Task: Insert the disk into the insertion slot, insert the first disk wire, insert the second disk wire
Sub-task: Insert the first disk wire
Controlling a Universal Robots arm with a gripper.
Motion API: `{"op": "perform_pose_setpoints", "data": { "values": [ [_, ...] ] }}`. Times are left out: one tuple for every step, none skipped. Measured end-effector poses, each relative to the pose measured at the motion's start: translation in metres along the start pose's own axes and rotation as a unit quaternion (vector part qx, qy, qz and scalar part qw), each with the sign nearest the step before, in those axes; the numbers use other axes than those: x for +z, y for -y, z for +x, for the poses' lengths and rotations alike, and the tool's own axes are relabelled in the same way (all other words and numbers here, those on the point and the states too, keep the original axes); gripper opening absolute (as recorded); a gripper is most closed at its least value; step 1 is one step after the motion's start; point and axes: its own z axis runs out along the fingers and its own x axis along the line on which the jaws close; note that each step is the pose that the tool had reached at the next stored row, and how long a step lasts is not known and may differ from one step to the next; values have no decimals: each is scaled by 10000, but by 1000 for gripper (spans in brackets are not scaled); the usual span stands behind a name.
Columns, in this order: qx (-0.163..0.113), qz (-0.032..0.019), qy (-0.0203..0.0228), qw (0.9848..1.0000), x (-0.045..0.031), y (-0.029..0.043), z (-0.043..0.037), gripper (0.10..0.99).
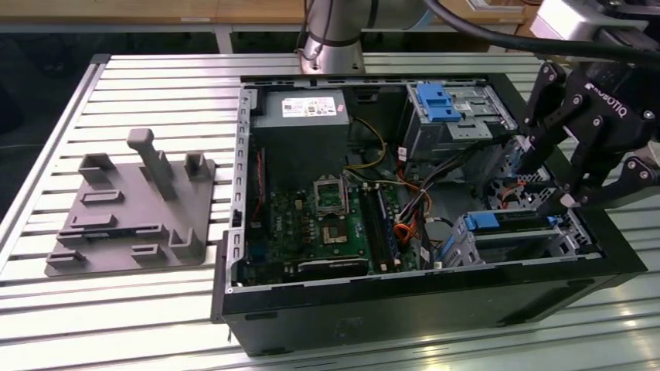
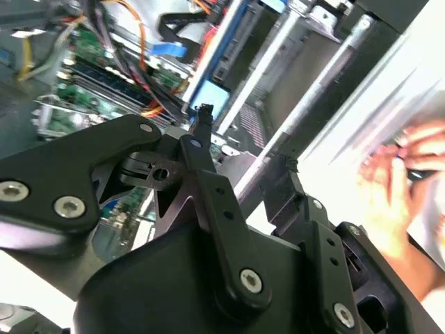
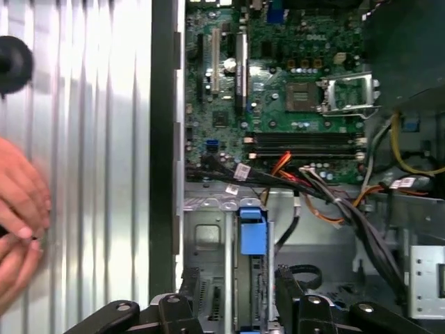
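Above the open case (image 1: 433,297) my claw (image 1: 546,185) hangs open, empty, over the disk (image 3: 252,233) seated in the insertion slot (image 3: 205,236); I judge it rigid, dense, shock-fragile, best pinched by its blue-framed edges.

From here I see the ribbed aluminium table (image 1: 154,85) carrying an open black computer case (image 1: 413,301) toward the exterior view's right and, close by to its left, a grey fixture plate (image 1: 124,232) with upright posts.

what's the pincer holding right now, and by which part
Nothing: the pincer is open and empty, hovering over the disk, which sits in its metal bay.
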Motion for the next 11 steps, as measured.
{"op": "perform_pose_setpoints", "data": {
  "values": [
    [4,7,-89,10000,0,0,-11,557],
    [8,18,-187,9998,1,-1,-24,557],
    [12,35,-267,9996,2,-2,-35,557],
    [16,69,-317,9995,4,-2,-46,557],
    [20,132,-322,9994,5,-3,-51,557],
    [26,205,-320,9993,6,-4,-53,557],
    [34,279,-313,9991,5,-5,-53,557],
    [50,310,-309,9990,10,-5,-53,557],
    [76,311,-305,9990,16,-5,-54,557],
    [108,310,-296,9990,20,-4,-53,557],
    [132,308,-295,9990,23,-2,-54,557]
  ]
}}
